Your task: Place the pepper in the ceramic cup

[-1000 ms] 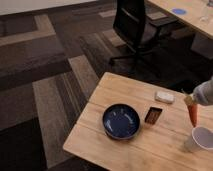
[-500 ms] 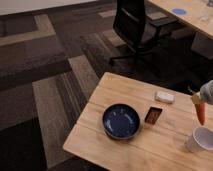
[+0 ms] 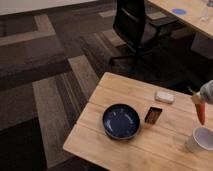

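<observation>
The orange-red pepper [image 3: 200,112] hangs point down at the right edge of the camera view, its top end held by my gripper [image 3: 204,95], whose grey body enters from the right. The pepper's tip is just above and slightly behind the white ceramic cup [image 3: 201,139], which stands upright on the wooden table [image 3: 125,95] near the right edge. The pepper is outside the cup.
A wide dark blue bowl [image 3: 121,120] sits mid-table, a small dark packet [image 3: 153,115] to its right, and a small white object [image 3: 164,97] behind that. A black office chair [image 3: 137,27] stands beyond the table, on patterned carpet. Another table is at the top right.
The gripper and pepper have moved slightly right and up, staying above the far side of the cup. The pepper now hangs more upright.
</observation>
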You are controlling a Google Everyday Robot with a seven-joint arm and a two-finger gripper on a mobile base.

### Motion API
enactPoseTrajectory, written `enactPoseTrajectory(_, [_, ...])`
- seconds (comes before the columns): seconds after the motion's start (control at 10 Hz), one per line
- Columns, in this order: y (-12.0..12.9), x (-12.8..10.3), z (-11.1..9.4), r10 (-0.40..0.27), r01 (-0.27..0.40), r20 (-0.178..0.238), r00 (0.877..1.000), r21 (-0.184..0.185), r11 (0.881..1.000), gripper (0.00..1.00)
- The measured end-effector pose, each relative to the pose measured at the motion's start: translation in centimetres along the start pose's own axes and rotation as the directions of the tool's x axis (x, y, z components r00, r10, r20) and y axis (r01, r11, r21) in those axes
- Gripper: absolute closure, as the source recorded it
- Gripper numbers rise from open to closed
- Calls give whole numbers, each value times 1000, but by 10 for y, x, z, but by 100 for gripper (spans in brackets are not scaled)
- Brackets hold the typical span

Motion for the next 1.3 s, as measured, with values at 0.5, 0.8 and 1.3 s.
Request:
enactPoseTrajectory(0.5, [19, 42, -19, 57, -57, 9, 998, 2, 998, 100])
enactPoseTrajectory(0.8, [30, 70, -10, 95, -93, 41, 995, -55, 994, 100])
enactPoseTrajectory(1.3, [33, 69, -8, 97, -93, 48, 994, -67, 993, 44])
